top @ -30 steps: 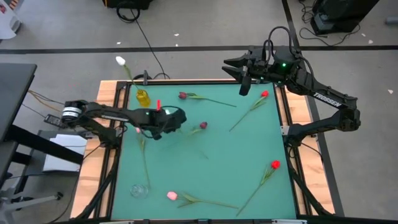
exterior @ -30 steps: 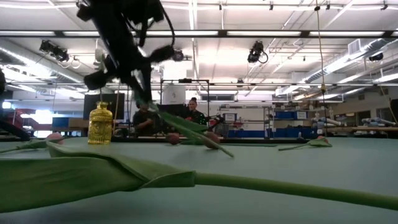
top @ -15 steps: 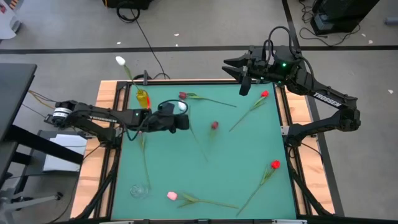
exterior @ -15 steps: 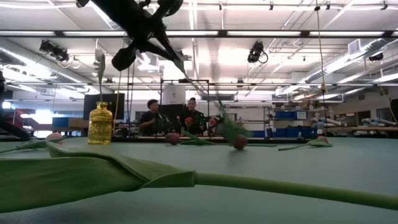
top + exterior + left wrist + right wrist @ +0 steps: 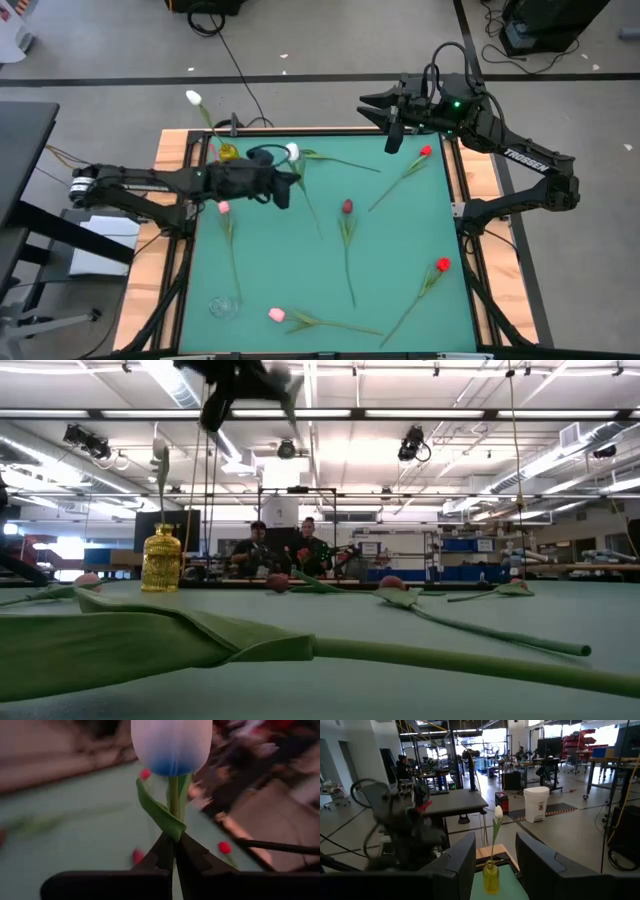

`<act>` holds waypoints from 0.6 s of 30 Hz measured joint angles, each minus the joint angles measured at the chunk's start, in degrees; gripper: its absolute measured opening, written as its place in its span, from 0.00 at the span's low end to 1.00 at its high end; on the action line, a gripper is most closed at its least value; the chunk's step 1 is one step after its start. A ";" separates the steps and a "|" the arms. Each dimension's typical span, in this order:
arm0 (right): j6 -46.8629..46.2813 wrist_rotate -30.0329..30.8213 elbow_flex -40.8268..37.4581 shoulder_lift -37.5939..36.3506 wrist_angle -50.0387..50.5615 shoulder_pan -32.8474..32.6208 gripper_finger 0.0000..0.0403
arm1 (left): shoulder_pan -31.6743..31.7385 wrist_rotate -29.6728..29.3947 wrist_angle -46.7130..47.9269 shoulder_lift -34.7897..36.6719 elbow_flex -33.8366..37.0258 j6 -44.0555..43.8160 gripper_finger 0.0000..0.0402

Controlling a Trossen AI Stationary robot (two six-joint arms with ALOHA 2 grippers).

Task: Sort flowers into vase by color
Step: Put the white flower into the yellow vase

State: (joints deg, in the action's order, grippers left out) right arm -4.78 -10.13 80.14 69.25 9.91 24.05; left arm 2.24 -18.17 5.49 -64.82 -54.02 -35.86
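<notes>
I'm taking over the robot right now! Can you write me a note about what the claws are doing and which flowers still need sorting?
Left claw: shut on the held white tulip, by its stem, lifted beside the yellow vase.
Right claw: open, waiting over the table's far edge.
Done: another white tulip stands in the yellow vase.
Left: the held one, plus two maroon tulips, two red tulips and two pink tulips lying on the green mat. A clear vase waits at the near left corner.

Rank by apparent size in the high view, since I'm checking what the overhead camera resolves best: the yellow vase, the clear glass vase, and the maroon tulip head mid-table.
1. clear glass vase and yellow vase: look alike; the left arm partly hides the yellow one, so unranked.
2. maroon tulip head: smallest.
</notes>
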 joint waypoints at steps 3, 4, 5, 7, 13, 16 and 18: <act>-0.01 0.00 0.00 0.00 0.00 0.01 0.37 | 1.17 3.75 -5.89 2.43 -0.02 10.42 0.03; -0.02 0.00 0.00 0.00 -0.01 0.01 0.37 | 1.54 5.57 -7.22 3.04 -0.02 13.70 0.03; -0.01 -0.01 0.00 0.00 0.00 0.01 0.37 | 2.01 7.38 -8.61 3.58 -0.02 16.23 0.03; -0.02 0.00 0.00 0.00 0.00 0.00 0.37 | 2.91 9.87 -10.93 4.53 -0.02 18.91 0.03; -1.30 0.00 0.00 0.00 -0.44 0.00 0.37 | 5.23 13.16 -11.13 6.58 -0.02 19.12 0.03; -3.11 0.00 0.00 0.00 -0.44 0.02 0.37 | 5.28 13.43 -11.05 6.56 -0.02 19.12 0.03; -3.17 -0.02 0.00 0.00 -0.44 0.00 0.37 | 5.28 13.53 -11.18 6.56 -0.02 19.12 0.03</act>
State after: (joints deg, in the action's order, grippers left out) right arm -7.94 -10.15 80.14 69.25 9.47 24.05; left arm 7.53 -4.64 -5.69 -58.26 -54.04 -16.73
